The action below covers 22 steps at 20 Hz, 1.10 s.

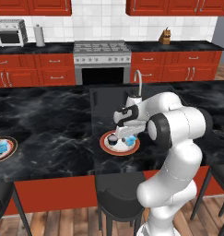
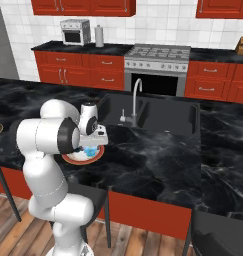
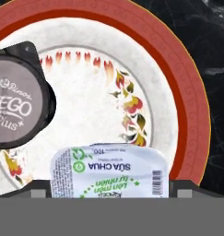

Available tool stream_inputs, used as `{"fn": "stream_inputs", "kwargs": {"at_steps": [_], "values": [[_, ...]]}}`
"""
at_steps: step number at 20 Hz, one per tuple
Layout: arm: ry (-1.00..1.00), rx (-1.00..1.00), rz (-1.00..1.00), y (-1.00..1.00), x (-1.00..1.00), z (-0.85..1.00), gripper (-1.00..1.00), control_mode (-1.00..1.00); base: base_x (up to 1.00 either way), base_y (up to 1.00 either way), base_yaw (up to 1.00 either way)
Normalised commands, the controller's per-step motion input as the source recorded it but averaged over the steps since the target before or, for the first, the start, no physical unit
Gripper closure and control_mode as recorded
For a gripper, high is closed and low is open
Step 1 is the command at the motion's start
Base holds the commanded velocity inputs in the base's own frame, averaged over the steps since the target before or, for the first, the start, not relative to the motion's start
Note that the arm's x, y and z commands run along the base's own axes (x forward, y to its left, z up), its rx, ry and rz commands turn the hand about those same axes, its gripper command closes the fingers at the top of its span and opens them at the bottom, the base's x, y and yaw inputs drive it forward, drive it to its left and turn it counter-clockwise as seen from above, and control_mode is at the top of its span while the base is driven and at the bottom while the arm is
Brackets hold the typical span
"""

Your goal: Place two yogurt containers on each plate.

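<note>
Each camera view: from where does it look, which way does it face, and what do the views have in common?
Left base view: behind the arm on its left, looking forward and down at the island counter; the white arm rises at lower right, over the near plate.
Right base view: behind on the right, same counter; the arm rises at lower left.
Hand view: on the hand, looking down at the near plate, a dark yogurt tub and a light tub.
All three share that plate.

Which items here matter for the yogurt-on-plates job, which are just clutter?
Job:
near plate
dark round yogurt tub
white-lidded yogurt tub
far plate, blue tub on it
gripper

Clutter:
faucet
stove
toaster oven
knife block
stool
</note>
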Motion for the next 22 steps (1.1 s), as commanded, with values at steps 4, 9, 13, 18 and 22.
{"fn": "stream_inputs", "kwargs": {"at_steps": [4,9,13,18,22], "values": [[0.0,0.0,0.0,0.0,0.0,0.19,-1.0,-1.0,0.0,0.0,0.0],[-0.06,0.0,0.0,-0.09,-0.32,0.87,-1.0,-1.0,0.0,0.0,0.0],[-0.15,0.0,0.0,-0.33,-0.92,0.89,-1.0,-1.0,0.0,0.0,0.0],[-0.17,0.0,0.0,-0.38,-1.0,0.56,-1.0,-1.0,0.0,0.0,0.0],[-0.17,0.0,0.0,-0.28,-1.0,0.26,-1.0,-1.0,0.0,0.0,0.0]]}}
